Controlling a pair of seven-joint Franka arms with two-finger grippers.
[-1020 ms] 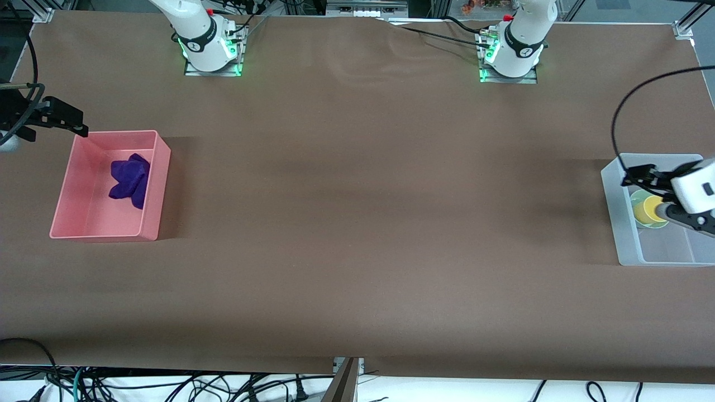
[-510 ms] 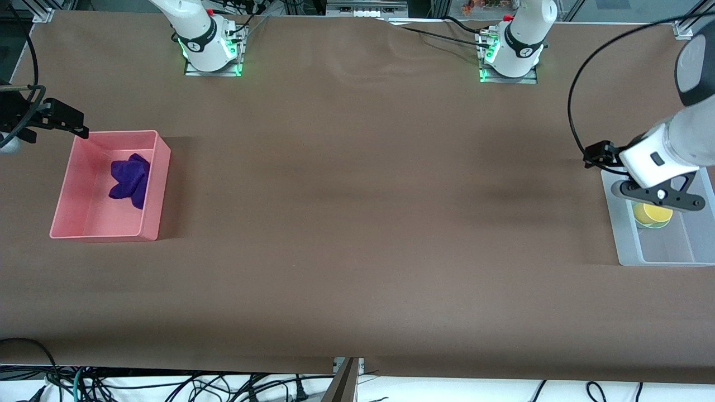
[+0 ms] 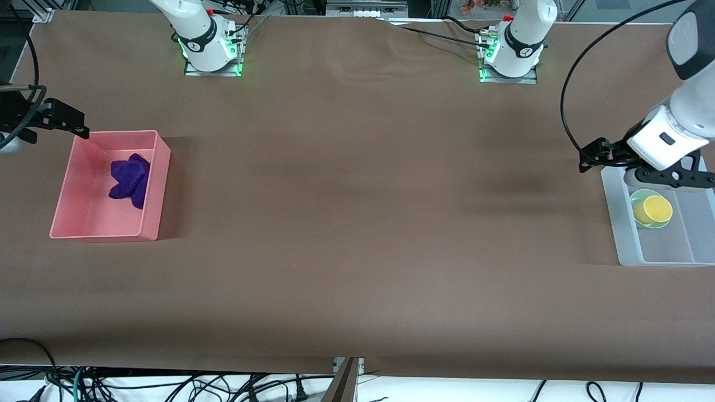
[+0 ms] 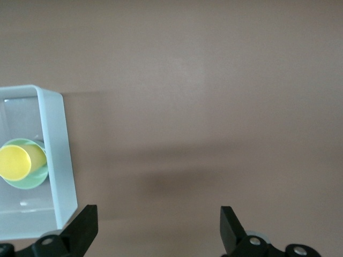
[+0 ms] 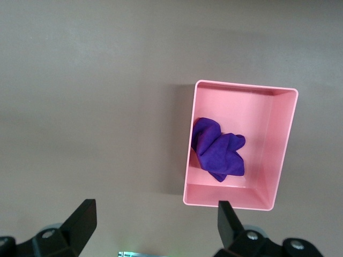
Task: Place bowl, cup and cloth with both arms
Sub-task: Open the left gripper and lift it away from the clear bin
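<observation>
The yellow cup point(image 3: 657, 208) stands in the mint-green bowl point(image 3: 638, 196), inside the clear bin point(image 3: 623, 229) at the left arm's end of the table. My left gripper point(image 3: 667, 178) hangs open and empty over that bin's rim. The left wrist view shows its own gripper point(image 4: 158, 225), the cup point(image 4: 16, 162), the bowl point(image 4: 33, 181) and the bin point(image 4: 56, 150). The purple cloth point(image 3: 129, 178) lies bunched in the pink bin point(image 3: 152, 190). My right gripper point(image 5: 155, 219) is open and empty, high over the table beside the pink bin point(image 5: 244, 85), with the cloth point(image 5: 217, 150) in its view.
The brown table mat point(image 3: 357, 223) stretches bare between the two bins. The two arm bases point(image 3: 209, 47) point(image 3: 511, 53) stand along the table's edge farthest from the front camera. Cables hang below the edge nearest it.
My left gripper has risen out of the clear bin, leaving the cup in the bowl and now uncovered. The right arm has not moved.
</observation>
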